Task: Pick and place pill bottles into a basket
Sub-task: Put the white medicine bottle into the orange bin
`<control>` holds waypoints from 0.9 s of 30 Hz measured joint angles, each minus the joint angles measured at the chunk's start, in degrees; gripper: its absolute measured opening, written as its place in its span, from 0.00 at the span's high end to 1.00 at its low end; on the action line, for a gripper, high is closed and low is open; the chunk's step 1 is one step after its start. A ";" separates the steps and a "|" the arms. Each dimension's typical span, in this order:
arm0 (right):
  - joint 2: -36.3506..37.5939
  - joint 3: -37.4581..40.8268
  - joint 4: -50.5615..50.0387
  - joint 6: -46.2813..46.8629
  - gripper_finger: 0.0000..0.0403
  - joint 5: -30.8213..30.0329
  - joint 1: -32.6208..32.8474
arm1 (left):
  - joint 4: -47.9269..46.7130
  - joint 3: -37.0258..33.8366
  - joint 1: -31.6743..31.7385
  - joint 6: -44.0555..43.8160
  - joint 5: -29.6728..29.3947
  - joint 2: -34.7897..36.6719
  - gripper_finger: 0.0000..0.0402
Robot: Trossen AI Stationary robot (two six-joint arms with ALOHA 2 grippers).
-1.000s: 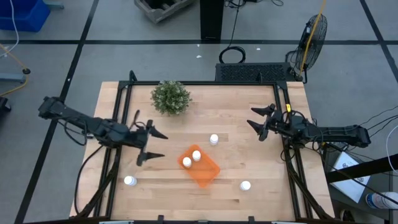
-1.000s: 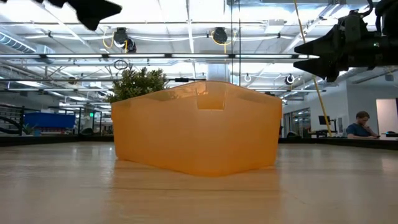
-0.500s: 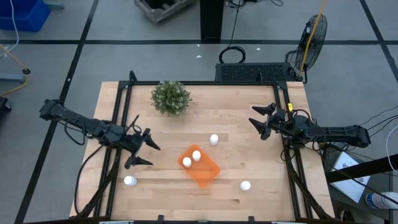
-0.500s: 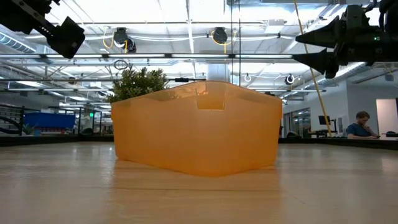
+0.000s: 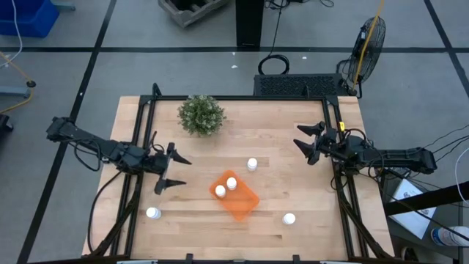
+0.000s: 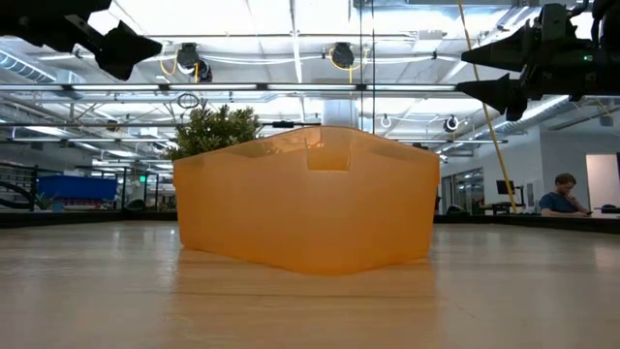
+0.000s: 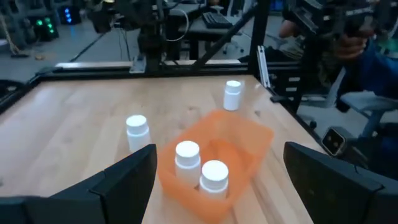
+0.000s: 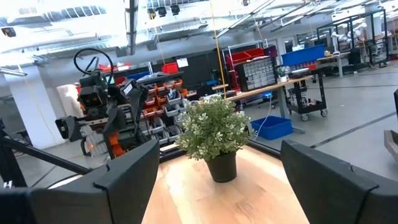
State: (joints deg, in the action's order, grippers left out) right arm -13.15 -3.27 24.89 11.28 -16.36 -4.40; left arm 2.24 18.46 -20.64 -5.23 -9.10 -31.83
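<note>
The orange basket (image 5: 238,197) lies near the table's middle, with two white pill bottles (image 5: 220,191) (image 5: 231,182) standing in it. Three more bottles stand on the table: one just beyond the basket (image 5: 252,163), one near the front right (image 5: 289,218) and one near the front left (image 5: 152,213). My left gripper (image 5: 176,171) is open and empty, above the table to the left of the basket, fingers pointing toward it. My right gripper (image 5: 299,139) is open and empty, high over the table's right side. In the left wrist view the basket (image 7: 245,140) shows with the two bottles (image 7: 187,155) (image 7: 214,175) in it.
A round green potted plant (image 5: 201,115) stands at the table's far left and shows in the right wrist view (image 8: 214,134). Black frame rails (image 5: 143,132) run along the table's sides and far edge. Bare wood lies between the basket and my right gripper.
My left gripper has drawn back a little from the basket toward the table's left edge, dipped lower and rolled about its wrist, staying open and empty. My right gripper has risen slightly. The bottles and the basket have not moved.
</note>
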 joint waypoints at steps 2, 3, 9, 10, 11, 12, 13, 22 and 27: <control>0.00 -0.02 -0.01 -0.25 0.19 0.00 0.00 | -1.17 0.00 0.00 -0.80 0.00 -0.02 0.13; 0.00 0.00 -0.01 -0.36 0.19 0.00 0.00 | -2.26 0.04 0.00 -0.90 -0.01 -0.02 0.13; 0.00 -0.02 -0.57 -0.36 0.19 0.00 0.00 | -18.37 6.30 -0.02 -9.34 0.00 -0.71 0.13; 0.00 -0.01 -0.88 -0.36 0.19 0.02 0.00 | -21.95 7.98 -0.06 -11.50 0.04 -1.13 0.13; 0.00 -0.02 -1.18 -0.39 0.19 0.00 0.00 | -26.00 9.83 -0.19 -13.43 0.28 -1.72 0.13; 0.00 -0.02 -1.50 -0.40 0.19 0.00 0.00 | -29.83 11.79 -0.48 -15.15 0.76 -2.46 0.13; -0.01 -0.01 -1.68 -0.46 0.19 0.01 0.00 | -33.46 13.76 -0.82 -16.53 1.09 -3.34 0.13; -0.02 0.00 -1.61 -1.28 0.19 0.00 0.00 | -55.53 25.96 -5.55 -34.30 9.11 -14.66 0.13; 0.00 0.00 -1.54 -1.69 0.19 -0.31 0.00 | -56.96 27.33 -8.88 -44.22 22.35 -22.73 0.13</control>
State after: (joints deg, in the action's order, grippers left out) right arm -13.15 -3.27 23.36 9.58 -16.67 -4.40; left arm -54.72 45.79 -29.53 -49.45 13.25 -54.56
